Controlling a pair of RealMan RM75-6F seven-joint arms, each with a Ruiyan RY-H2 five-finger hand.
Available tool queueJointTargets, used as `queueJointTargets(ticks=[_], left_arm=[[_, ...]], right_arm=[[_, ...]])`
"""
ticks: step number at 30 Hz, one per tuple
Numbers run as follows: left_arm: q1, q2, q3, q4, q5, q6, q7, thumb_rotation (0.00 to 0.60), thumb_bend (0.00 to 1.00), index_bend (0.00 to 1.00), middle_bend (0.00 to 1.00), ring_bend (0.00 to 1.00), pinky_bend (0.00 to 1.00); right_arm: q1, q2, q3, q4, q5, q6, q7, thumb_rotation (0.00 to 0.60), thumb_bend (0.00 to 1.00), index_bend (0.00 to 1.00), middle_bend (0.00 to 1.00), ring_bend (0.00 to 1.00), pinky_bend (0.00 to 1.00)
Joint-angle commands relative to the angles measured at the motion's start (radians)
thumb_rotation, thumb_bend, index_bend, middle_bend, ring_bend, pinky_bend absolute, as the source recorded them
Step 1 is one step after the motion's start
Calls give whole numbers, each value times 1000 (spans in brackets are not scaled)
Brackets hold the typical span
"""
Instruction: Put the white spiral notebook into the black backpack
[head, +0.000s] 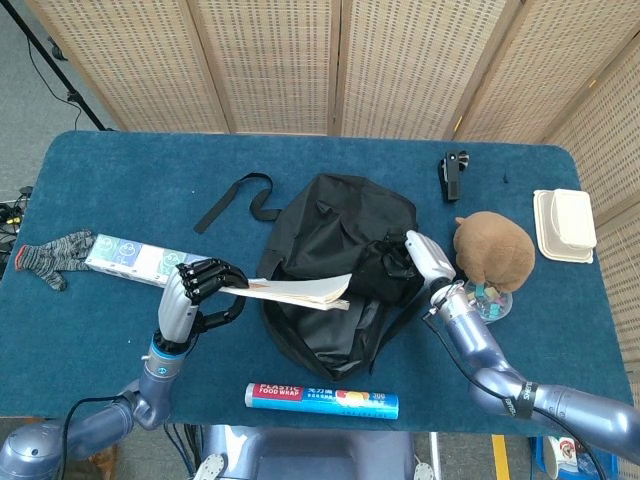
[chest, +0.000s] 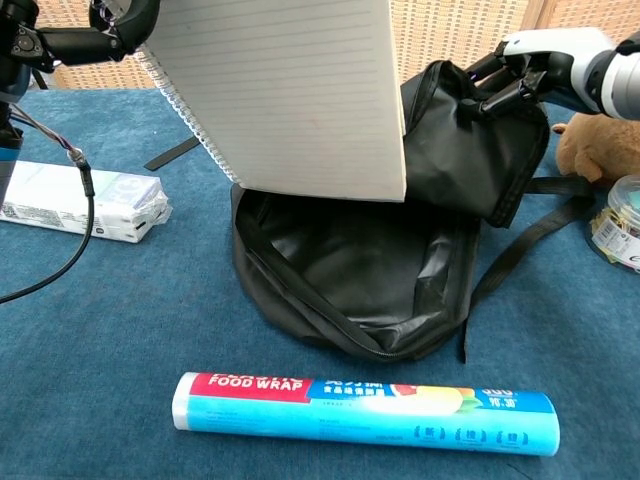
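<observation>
Currently: left hand (head: 192, 292) clamped on the spine edge of the white spiral notebook (chest: 285, 95), held above the mouth of the black backpack (head: 335, 250) at the desk's (head: 120, 180) middle. Right hand (chest: 535, 62) grips the backpack's upper flap, lifting it. Step: insertion. Next move likely calls for lowering the notebook's free edge into the opening.

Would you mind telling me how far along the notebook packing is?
Done: the right hand holds the black backpack open. In hand: the left hand grips the white spiral notebook above the opening. Left: lowering it inside and letting go.
</observation>
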Motion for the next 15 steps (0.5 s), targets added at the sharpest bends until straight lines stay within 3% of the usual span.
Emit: queueJointTargets(ticks=[1,15], left_arm=[[-3,-5,2,2,1,-4,3,600,538,765,596,563,638],[-55,-31,-8,26,33,23,37,600,537,765,596,563,638]], right_arm=[[1,-1,-1,1,3,-2,1,600,606,611,620,517,381],[6,19,-1,9,-17,-43,33,600,607,611,620,517,364]])
